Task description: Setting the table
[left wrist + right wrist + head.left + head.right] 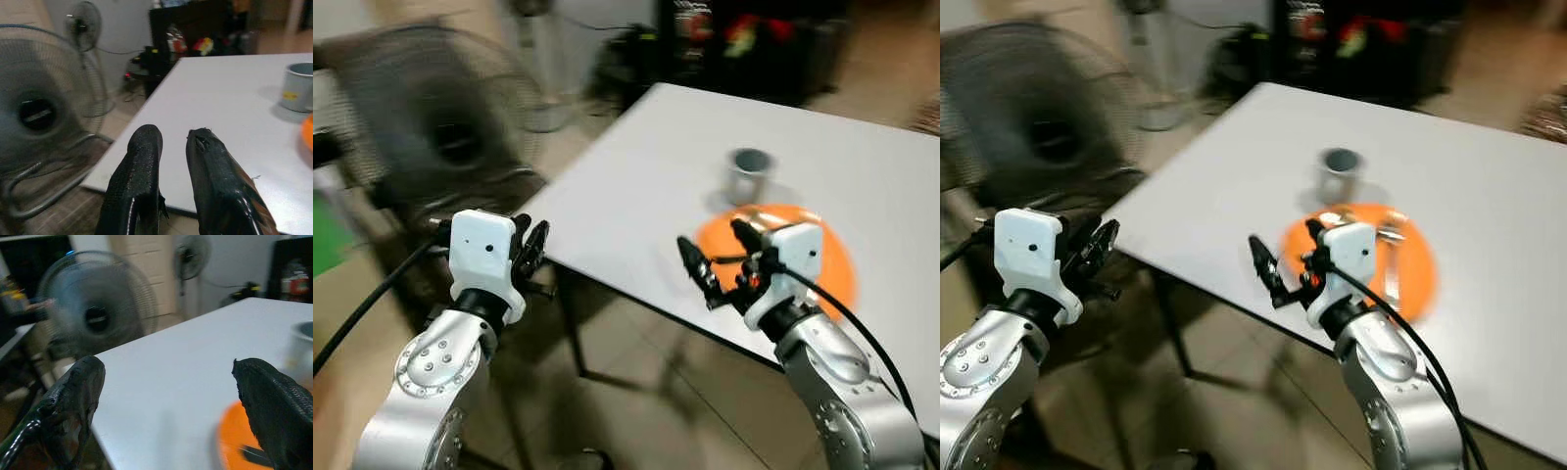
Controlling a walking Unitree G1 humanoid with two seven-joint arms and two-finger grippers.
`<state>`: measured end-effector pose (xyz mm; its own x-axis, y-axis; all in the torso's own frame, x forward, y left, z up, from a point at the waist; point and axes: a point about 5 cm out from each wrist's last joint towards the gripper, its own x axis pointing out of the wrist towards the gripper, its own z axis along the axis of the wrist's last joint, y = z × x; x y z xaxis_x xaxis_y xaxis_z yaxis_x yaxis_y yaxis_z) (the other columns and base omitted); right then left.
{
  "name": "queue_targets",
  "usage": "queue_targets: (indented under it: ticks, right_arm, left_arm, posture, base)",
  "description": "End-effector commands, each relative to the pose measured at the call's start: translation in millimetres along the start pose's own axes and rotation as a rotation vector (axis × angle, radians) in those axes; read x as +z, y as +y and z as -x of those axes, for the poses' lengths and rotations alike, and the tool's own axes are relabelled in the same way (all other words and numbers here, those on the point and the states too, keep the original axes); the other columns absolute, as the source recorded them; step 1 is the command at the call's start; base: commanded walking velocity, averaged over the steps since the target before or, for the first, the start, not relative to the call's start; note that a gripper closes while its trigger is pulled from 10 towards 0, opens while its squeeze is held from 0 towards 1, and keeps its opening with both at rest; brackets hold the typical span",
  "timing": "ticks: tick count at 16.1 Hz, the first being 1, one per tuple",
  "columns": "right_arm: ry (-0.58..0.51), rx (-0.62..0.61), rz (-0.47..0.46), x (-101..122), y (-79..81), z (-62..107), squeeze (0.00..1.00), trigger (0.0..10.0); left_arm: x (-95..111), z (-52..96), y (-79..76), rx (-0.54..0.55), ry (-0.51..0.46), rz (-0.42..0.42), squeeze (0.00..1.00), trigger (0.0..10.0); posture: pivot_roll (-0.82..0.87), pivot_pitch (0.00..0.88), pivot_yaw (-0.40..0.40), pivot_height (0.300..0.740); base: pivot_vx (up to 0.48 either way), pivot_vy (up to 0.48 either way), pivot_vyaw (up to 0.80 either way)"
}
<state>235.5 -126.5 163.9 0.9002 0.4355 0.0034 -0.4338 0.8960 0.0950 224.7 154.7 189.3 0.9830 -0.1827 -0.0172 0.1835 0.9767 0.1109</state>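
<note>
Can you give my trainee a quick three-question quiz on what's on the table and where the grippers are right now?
1. True or false: the grey cup stands on the orange plate.
2. Which gripper has its fingers spread wide: A) left gripper, B) right gripper?
3. Fill in: the cutlery lies on the ____.

Key
1. False: the cup stands on the white table, just beyond the plate.
2. B. The right gripper is open over the table's near edge beside the plate; the left gripper's fingers are close together, off the table's corner.
3. Orange plate.
</note>
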Motion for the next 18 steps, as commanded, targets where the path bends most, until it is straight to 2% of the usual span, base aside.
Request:
queue_targets:
  ticks: [1,4,8,9,14,16,18]
  right_arm:
    - [0.007,0.034,-0.035,-2.5,6.4,-0.2,1.00,10.0]
    - [0.015,0.038,-0.056,-3.0,5.9,0.5,1.00,10.0]
    - [0.018,0.041,-0.059,-3.9,5.4,2.1,1.00,10.0]
    - [0.021,0.040,-0.060,-4.1,4.9,2.5,1.00,10.0]
    - [0.030,0.042,-0.063,-5.5,4.3,1.4,1.00,10.0]
    - [0.024,0.045,-0.080,-4.9,4.8,-0.7,1.00,10.0]
    - [0.021,0.052,-0.096,-4.7,5.9,-2.7,1.00,10.0]
  left_arm:
    - [1.6,1.4,3.8,0.021,0.000,-0.011,0.00,10.0]
    - [4.9,2.3,5.7,0.053,-0.018,-0.024,0.00,10.0]
    - [3.3,1.4,4.6,0.052,-0.004,-0.034,0.00,10.0]
    - [1.2,1.7,2.5,0.045,0.007,0.021,0.00,10.0]
    - [3.2,3.0,4.7,0.064,-0.004,0.011,0.00,10.0]
    - [4.2,3.1,7.4,0.076,-0.003,-0.024,0.00,10.0]
    - [3.2,3.2,8.9,0.082,0.005,-0.019,0.00,10.0]
  posture:
    - [-0.04,0.000,0.081,0.740]
    - [-0.04,0.000,0.077,0.740]
    - [-0.04,0.003,0.074,0.740]
    - [-0.04,0.006,0.074,0.740]
    - [-0.03,0.005,0.065,0.740]
    - [-0.02,0.000,0.064,0.740]
    - [-0.02,0.000,0.065,0.740]
  base:
    - [0.000,0.435,0.80]
    - [0.000,0.252,0.80]
    - [0.000,-0.480,0.80]
    - [0.000,0.000,0.80]
    - [0.000,0.480,0.80]
    - [0.000,0.000,0.00]
    - [0.000,0.000,0.00]
